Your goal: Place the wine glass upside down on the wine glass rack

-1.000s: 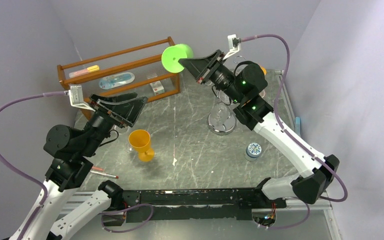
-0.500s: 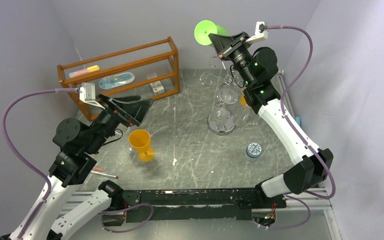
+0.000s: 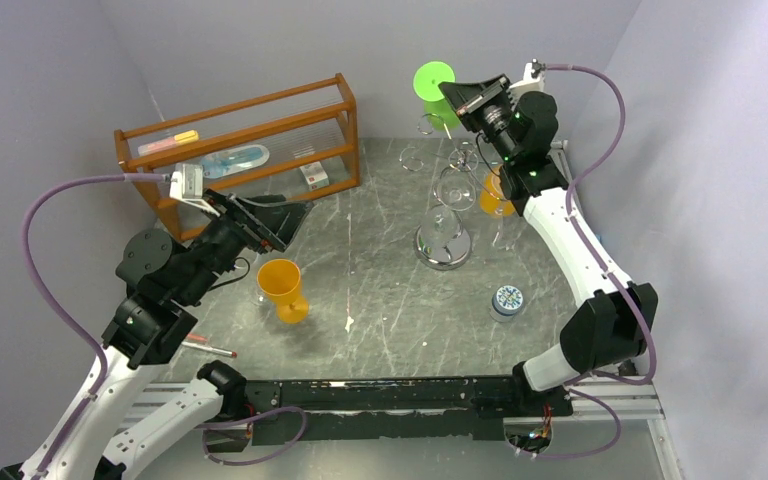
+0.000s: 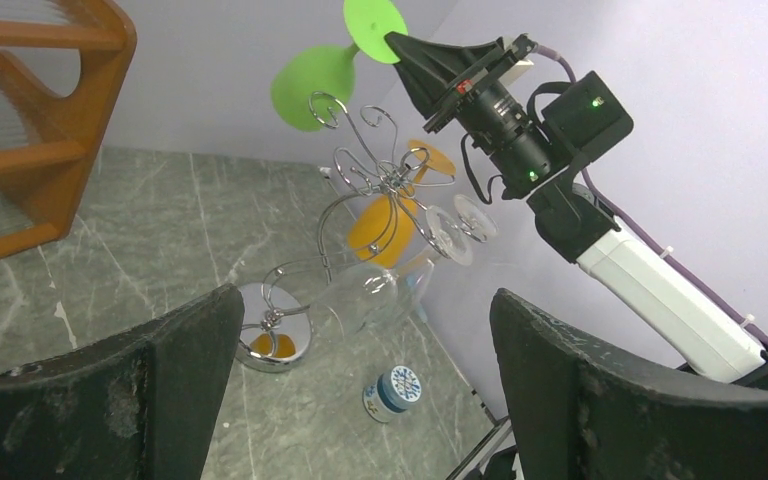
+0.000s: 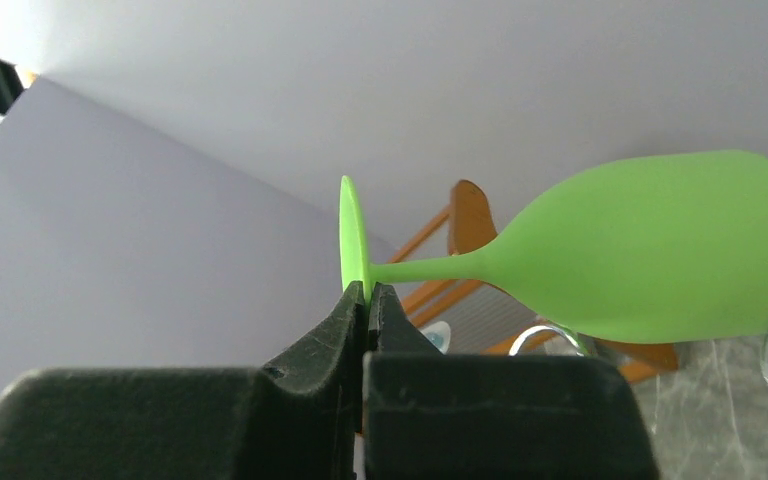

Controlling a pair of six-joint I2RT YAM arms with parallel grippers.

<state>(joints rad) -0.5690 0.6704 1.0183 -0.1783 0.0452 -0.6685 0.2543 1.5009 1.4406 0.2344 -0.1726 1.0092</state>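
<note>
My right gripper (image 3: 448, 92) is shut on the rim of the foot of a green wine glass (image 3: 433, 78). It holds the glass high at the back, foot up and bowl down, tilted. In the left wrist view the green glass (image 4: 310, 88) hangs just behind the top scrolls of the chrome wine glass rack (image 4: 380, 180), with my right gripper (image 4: 400, 42) above. In the right wrist view my gripper (image 5: 368, 292) pinches the foot, with the bowl (image 5: 660, 250) to the right. The rack (image 3: 442, 245) stands at the table's right middle. My left gripper (image 3: 282, 214) is open and empty, as the left wrist view (image 4: 365, 295) shows.
An orange glass (image 3: 495, 195) and a clear glass (image 3: 455, 185) hang on the rack. Another orange glass (image 3: 282, 288) stands upright near my left gripper. A wooden shelf (image 3: 240, 130) is at the back left. A small blue-white jar (image 3: 506, 299) and a red pen (image 3: 210, 348) lie on the table.
My right arm has carried the green glass rightward and back, from near the shelf's end to behind the rack's top. My left arm has shifted a little to the right.
</note>
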